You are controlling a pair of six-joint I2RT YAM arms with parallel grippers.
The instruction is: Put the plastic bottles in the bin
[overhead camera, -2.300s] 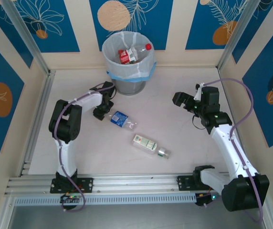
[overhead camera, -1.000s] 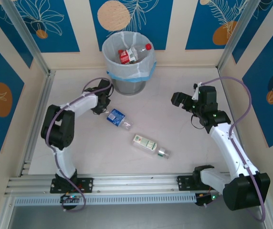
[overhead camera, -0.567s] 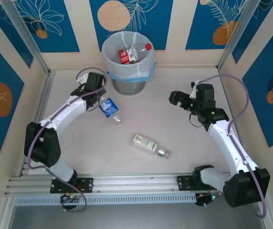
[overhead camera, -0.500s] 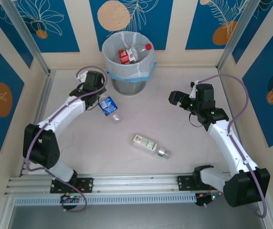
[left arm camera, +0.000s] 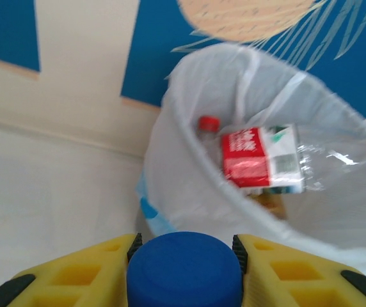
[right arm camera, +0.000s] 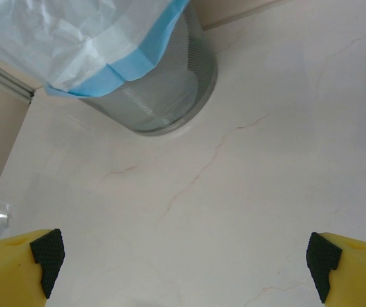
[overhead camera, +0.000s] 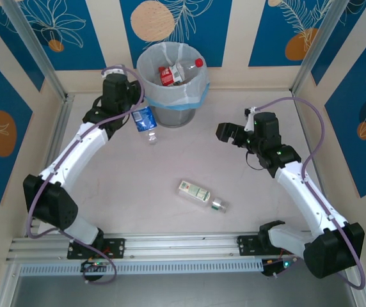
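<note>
**Blue-labelled bottle lifted from the table and carried to the bin's edge**

The left gripper [overhead camera: 134, 114] is pinched on the blue-labelled bottle [overhead camera: 144, 120]. In the left wrist view the bottle's blue end [left arm camera: 185, 272] sits squeezed between the yellow fingers [left arm camera: 93, 268]. About two seconds ago this bottle lay on the table [overhead camera: 253, 211] near the middle of the overhead frame. It now hangs just left of the bin [overhead camera: 173, 114] in the upper centre, base end pointing down the picture, still outside the rim. The left arm has swung out long from its base at lower left.

In the left wrist view the bin's lined mouth [left arm camera: 189, 160] opens ahead, with a red-labelled bottle [left arm camera: 260, 157] already inside. By my reading the pickup is done, and the carry over the rim and the release remain.

The right gripper [overhead camera: 229, 133] stands spread wide and empty at centre right, having drifted a little leftward. The green-white bottle [overhead camera: 198, 194] lies untouched on the table below centre.
</note>
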